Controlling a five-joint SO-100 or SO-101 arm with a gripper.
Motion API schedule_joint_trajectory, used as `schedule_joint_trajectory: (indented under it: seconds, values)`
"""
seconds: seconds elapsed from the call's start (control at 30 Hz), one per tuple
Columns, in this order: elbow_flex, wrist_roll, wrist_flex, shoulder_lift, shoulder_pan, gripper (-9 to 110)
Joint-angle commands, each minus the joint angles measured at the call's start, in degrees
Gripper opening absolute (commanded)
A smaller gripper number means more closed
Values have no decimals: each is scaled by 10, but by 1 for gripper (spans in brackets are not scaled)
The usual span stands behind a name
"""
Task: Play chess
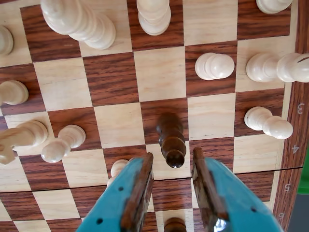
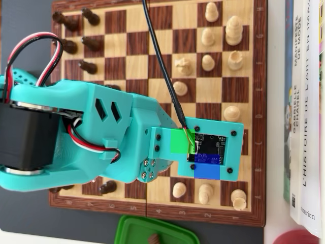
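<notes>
Wrist view, chess game in progress: the turquoise gripper [image 1: 173,171] hangs over the wooden chessboard [image 1: 159,72], its two fingers spread apart with nothing held between them. A dark pawn [image 1: 171,140] stands on a dark square just beyond the gap, at twelve o'clock from the fingertips and almost centred between them, slightly nearer the finger [image 1: 140,186] at the view's left than its partner on the right. Seen from above, the pawn's long axis is upright on the board, so it reads as a short column leaning toward the camera. White pieces ring it: a white pawn [image 1: 215,65] at about two o'clock, another pale pawn [image 1: 63,143] out at nine o'clock, and taller white pieces [image 1: 79,21] along the frame's top. A second dark piece [image 1: 175,225] peeks in at six o'clock, below the fingers.

Overhead view shows the arm [image 2: 76,137] stretched across the board, hiding the dark pawn beneath its camera mount [image 2: 205,147].

Judging by the alignment, a short forward-and-down advance would likely bring the jaws to either side of the pawn.
</notes>
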Motion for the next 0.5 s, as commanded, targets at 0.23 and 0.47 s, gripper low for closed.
schedule_joint_trajectory:
  seconds: [0.23,0.47]
  values:
    - [-31,-3,0,-4,0,13]
    - [-32,-3,-1,-23,1,13]
